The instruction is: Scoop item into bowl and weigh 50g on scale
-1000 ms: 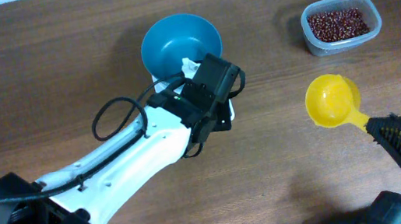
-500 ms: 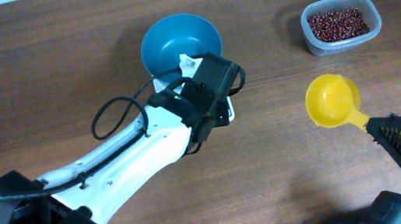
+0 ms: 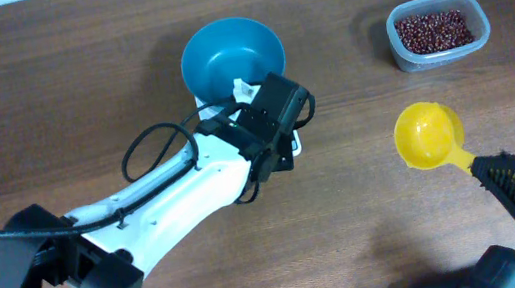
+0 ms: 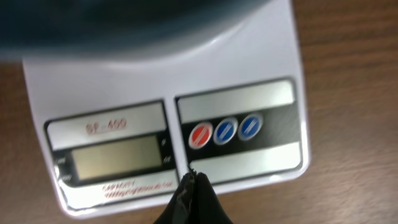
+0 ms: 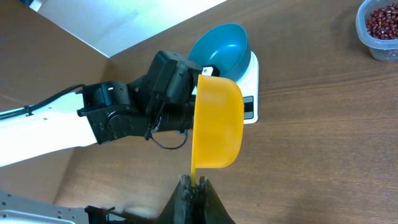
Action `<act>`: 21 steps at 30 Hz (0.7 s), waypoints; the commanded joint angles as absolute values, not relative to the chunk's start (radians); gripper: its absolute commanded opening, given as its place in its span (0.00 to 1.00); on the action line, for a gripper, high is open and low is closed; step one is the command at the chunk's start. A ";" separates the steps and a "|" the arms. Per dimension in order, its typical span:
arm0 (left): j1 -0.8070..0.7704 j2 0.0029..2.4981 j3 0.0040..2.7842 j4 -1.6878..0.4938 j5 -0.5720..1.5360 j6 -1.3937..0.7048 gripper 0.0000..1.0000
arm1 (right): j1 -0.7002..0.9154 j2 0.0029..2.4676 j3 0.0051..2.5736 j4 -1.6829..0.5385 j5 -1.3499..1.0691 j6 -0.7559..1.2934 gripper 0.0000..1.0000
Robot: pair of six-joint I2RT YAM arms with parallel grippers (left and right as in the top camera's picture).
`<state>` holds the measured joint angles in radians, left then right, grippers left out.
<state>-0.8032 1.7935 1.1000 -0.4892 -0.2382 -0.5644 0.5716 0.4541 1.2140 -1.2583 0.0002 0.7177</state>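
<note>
The teal-blue bowl (image 3: 230, 55) sits empty on the white scale (image 4: 168, 124), which my left arm mostly hides in the overhead view. The scale's grey display is blank. My left gripper (image 4: 194, 180) is shut and empty, its tips at the scale's front edge just below the red button (image 4: 200, 135). My right gripper (image 5: 194, 183) is shut on the handle of an empty yellow scoop (image 3: 427, 135), held above the table right of the scale. The red-brown beans (image 3: 435, 30) lie in a clear tub (image 3: 439, 32) at the back right.
The left arm's white body and black cable (image 3: 152, 149) stretch from the front left to the scale. The wooden table (image 3: 48, 93) shows bare wood on the left and between the scale and the tub.
The left gripper has shifted slightly back toward me over the scale's front. The scoop has drifted a little down and right.
</note>
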 commanded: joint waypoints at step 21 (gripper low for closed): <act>-0.810 1.803 1.113 -0.553 -0.191 -0.452 0.00 | 0.569 0.450 1.229 -1.269 0.013 0.598 0.04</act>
<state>-0.8043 1.7935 1.1000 -0.5636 -0.2127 -0.4965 0.5716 0.4541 1.2140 -1.2713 0.0002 0.6224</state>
